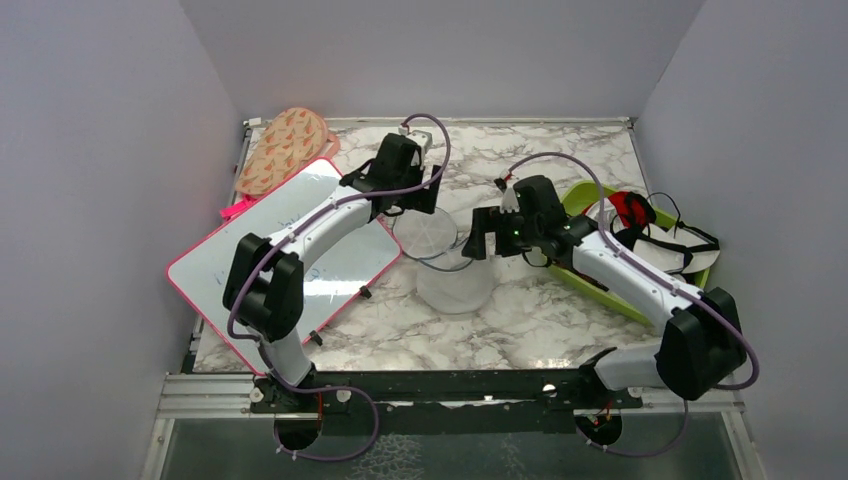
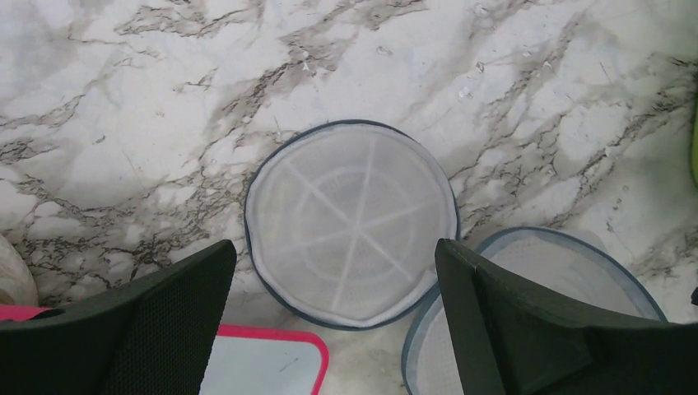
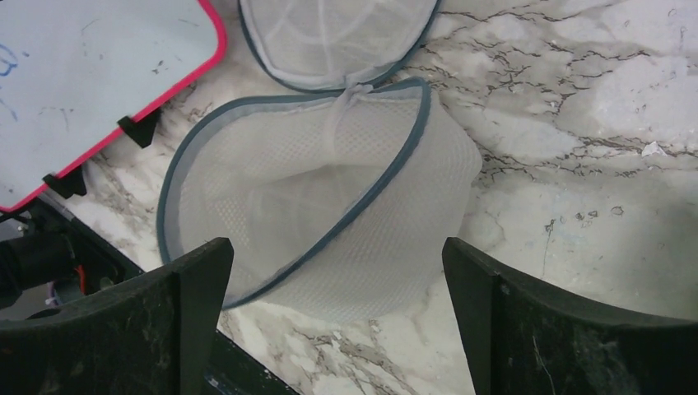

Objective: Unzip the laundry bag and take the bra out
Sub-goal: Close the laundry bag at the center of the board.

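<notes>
The laundry bag [image 1: 455,285] stands unzipped at the table's middle. Its round lid [image 1: 428,232] is flipped back flat on the marble, still joined at one spot. In the right wrist view the bag [image 3: 329,214] leans open and only white mesh shows inside. My left gripper [image 1: 418,205] is open above the lid [image 2: 350,222], with the bag's rim [image 2: 560,271] by its right finger. My right gripper [image 1: 480,240] is open just above and beside the bag. The black bra [image 1: 636,236] lies in the lime-green tray [image 1: 600,295] beside a dark red cloth [image 1: 628,207].
A pink-rimmed whiteboard [image 1: 290,250] lies at the left, its corner near the lid [image 2: 272,366]. A patterned mitt [image 1: 285,150] lies at the back left. A white cloth [image 1: 672,252] is in the tray. Walls close in on both sides.
</notes>
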Tool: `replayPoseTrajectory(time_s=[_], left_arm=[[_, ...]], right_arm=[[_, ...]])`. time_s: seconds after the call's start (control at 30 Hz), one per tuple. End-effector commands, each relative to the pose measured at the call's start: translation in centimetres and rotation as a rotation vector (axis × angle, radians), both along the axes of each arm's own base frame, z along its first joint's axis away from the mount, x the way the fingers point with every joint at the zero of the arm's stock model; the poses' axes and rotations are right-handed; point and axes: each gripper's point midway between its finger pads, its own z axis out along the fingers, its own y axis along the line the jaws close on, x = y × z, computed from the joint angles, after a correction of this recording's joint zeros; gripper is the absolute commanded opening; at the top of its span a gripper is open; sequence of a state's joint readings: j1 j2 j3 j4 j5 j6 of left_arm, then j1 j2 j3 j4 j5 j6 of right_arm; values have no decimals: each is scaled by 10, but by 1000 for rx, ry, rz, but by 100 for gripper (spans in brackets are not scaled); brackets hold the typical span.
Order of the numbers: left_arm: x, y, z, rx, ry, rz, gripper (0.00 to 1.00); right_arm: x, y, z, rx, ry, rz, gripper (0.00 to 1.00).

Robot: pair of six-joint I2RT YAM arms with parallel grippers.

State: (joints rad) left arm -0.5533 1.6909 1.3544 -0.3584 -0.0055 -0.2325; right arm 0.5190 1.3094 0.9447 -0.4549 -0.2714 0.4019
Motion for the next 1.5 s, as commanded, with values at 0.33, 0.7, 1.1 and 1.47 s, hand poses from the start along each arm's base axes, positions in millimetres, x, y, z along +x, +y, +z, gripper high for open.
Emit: replayPoseTrajectory(time_s=[0.33,0.7,1.1,1.47], left_arm=[[4,4,-13,40,13,5,85],[-10,17,-58,96,95,68,79],[10,21,-99,198,137,115,35],[12,31,-106,218,135,135,37]], right_arm=[[19,-39,-38,-217,-43,-197,76],[35,-73,-27,-401,-128,-246,22],[25,-54,-28,-312,-108,-167,24],[22,-49,-38,-302,-91,-132,26]])
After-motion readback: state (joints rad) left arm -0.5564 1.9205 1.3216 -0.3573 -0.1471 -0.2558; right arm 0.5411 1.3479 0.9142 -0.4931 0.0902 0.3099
